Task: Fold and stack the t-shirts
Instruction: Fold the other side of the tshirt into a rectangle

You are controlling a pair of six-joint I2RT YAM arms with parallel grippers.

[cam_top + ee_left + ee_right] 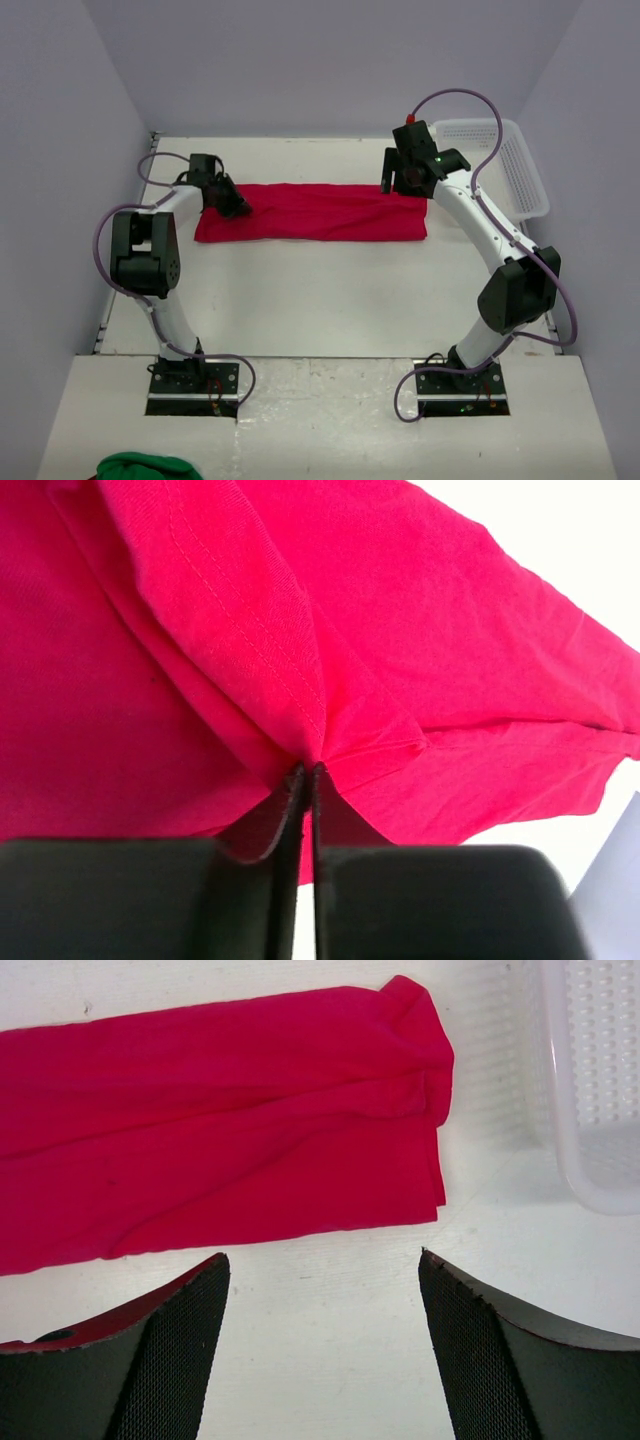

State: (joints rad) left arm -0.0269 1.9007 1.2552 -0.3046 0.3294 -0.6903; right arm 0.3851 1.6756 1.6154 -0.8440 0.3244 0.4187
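1. Red, plain soft-cloth t-shirt (320, 212) lies folded into a long band across the far half of the white table (320, 300). It runs left to right between the two arms.
2. Its right end stops near the white plastic mesh basket (525, 175) at the table's far right corner, with a strip of bare tabletop between them.
3. Broad open tabletop stretches from the band's near edge to the arm bases. Grey walls (110, 90) close the left, far and right sides.
4. Left gripper (305, 770) is clenched on a bunched fold at the band's left end, and the cloth puckers at its fingertips.
5. Right gripper (322, 1260) hovers by the band's right end, jaws spread wide, grasping nothing.
6. The cloth is wrinkled, with layered edges and a stitched hem showing. Its far right corner is rumpled.
7. A green cloth (150, 467) lies at the near edge, left of the left arm's base.
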